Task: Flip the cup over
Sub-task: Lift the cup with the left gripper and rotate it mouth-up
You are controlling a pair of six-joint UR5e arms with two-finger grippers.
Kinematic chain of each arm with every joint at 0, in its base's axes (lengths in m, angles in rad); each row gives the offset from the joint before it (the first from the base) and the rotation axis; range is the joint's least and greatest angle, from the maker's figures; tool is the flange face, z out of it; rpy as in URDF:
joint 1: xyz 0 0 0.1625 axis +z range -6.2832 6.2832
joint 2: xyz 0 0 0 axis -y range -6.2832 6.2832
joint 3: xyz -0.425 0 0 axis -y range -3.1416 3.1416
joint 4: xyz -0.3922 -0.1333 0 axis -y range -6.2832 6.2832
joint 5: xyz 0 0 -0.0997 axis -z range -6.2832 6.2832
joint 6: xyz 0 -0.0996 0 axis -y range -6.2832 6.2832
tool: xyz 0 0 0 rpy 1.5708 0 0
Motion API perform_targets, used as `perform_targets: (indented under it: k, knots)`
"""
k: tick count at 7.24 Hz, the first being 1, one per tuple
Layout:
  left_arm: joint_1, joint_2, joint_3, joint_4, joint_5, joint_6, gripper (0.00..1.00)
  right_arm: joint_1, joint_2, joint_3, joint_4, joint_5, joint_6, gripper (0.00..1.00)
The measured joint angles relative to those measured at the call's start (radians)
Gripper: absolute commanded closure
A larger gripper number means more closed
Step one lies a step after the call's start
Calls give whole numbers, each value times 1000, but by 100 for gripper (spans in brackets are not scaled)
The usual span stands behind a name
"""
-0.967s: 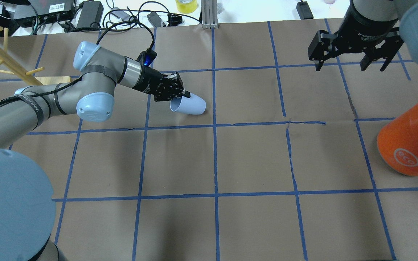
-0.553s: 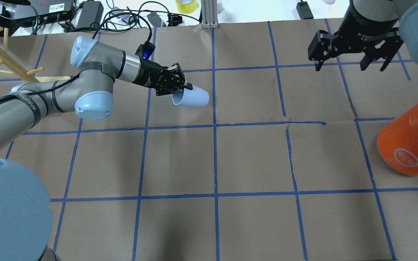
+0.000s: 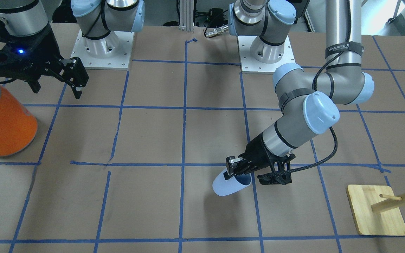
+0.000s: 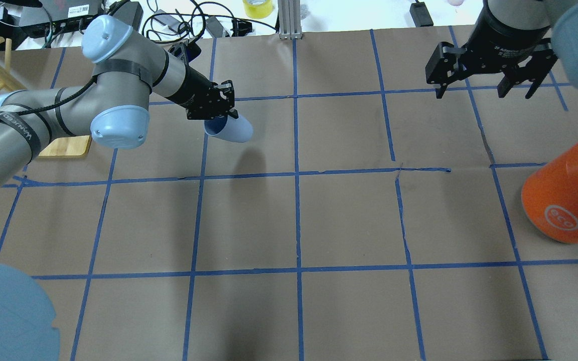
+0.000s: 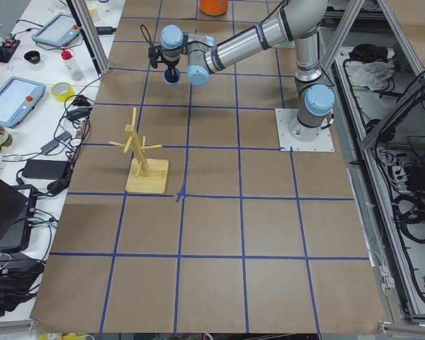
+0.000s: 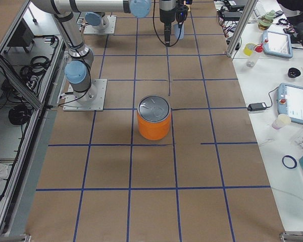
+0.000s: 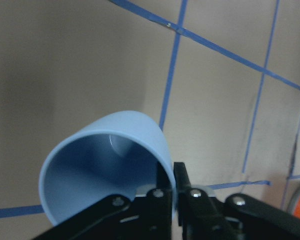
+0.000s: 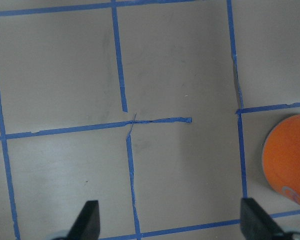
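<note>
The cup (image 4: 232,131) is a small pale blue tumbler, held tilted above the table with its rim toward the arm. My left gripper (image 4: 222,117) is shut on the cup's rim, one finger inside and one outside. The front-facing view shows the cup (image 3: 227,185) and the gripper (image 3: 233,173) lifted, with the cup's shadow on the paper below. The left wrist view shows the cup's bluish inside (image 7: 97,165) with the fingers (image 7: 182,192) pinching its rim. My right gripper (image 4: 487,91) is open and empty, high at the far right; its fingertips (image 8: 90,220) show in the right wrist view.
A large orange can (image 4: 565,195) with a silver top stands at the right edge. A wooden rack on a bamboo base (image 3: 376,211) stands at the far left. The table is covered in brown paper (image 4: 349,220) with blue tape lines. Cables and power bricks lie beyond the far edge.
My left gripper has raised the held cup a little higher and carried it left and farther from the table centre, turning it. The right arm has not moved.
</note>
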Motion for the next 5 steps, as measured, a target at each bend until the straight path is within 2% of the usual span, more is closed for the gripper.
perform_targets:
  k: [2, 3, 5]
  knots:
    - [-5, -8, 71, -82, 271, 242, 100, 0, 0, 0, 1, -1, -1, 0]
    - [-4, -22, 92, -92, 368, 362, 100, 0, 0, 1, 2, -1, -1, 0]
    - [3, -71, 127, -82, 432, 482, 100, 0, 0, 1, 4, -1, -1, 0]
